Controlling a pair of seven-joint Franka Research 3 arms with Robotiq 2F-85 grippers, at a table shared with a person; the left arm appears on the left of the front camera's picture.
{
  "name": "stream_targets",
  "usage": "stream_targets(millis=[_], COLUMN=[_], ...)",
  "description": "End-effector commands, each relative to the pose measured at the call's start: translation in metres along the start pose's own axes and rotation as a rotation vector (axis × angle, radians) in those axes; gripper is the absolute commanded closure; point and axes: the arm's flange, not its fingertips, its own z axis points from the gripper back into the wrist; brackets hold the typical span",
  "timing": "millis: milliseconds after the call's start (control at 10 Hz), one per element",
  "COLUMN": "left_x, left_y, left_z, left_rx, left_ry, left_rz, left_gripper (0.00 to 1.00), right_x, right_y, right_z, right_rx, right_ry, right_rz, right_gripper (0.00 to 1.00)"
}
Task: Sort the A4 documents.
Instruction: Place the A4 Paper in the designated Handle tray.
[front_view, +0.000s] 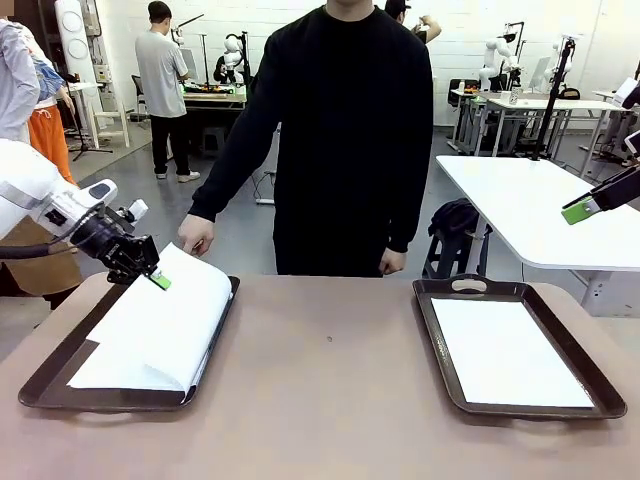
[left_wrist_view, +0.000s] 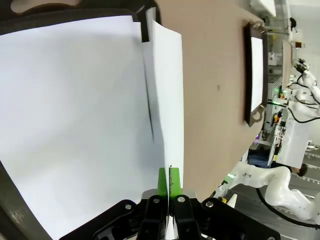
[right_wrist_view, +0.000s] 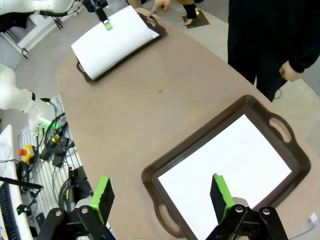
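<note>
No readable print; sheets look blank. Left gripper pinched tight on the top sheet's left long edge, that edge lifted off the stack in the left tray. Person's hand just beyond it, fingertip at the tray handle per right wrist view. Right gripper wide open, holding nothing, above the right tray with one sheet flat inside.
</note>
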Motion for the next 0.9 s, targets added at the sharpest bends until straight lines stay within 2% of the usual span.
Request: stream_targets(millis=[0, 200, 600, 800], left_x=[0.017, 0.018, 0.008, 0.003], left_y=[0.013, 0.036, 0.046, 0.060], left_z=[-0.004, -0.004, 0.002, 0.009], left_rx=[0.056, 0.114, 0.197, 0.144], left_ry=[0.052, 0.042, 0.061, 0.031], left_rz=[0.007, 0.067, 0.110, 0.147], left_gripper=[0.99, 0.99, 0.99, 0.99], right_x=[0.000, 0.000, 0.000, 0.000], right_y=[0.000, 0.000, 0.000, 0.000], right_z=[-0.001, -0.001, -0.001, -0.001], right_rx=[0.006, 0.006, 0.006, 0.006], right_ry=[-0.003, -0.003, -0.003, -0.003], right_rz=[0.003, 0.003, 0.003, 0.003], right_gripper=[0.00, 0.00, 0.00, 0.00])
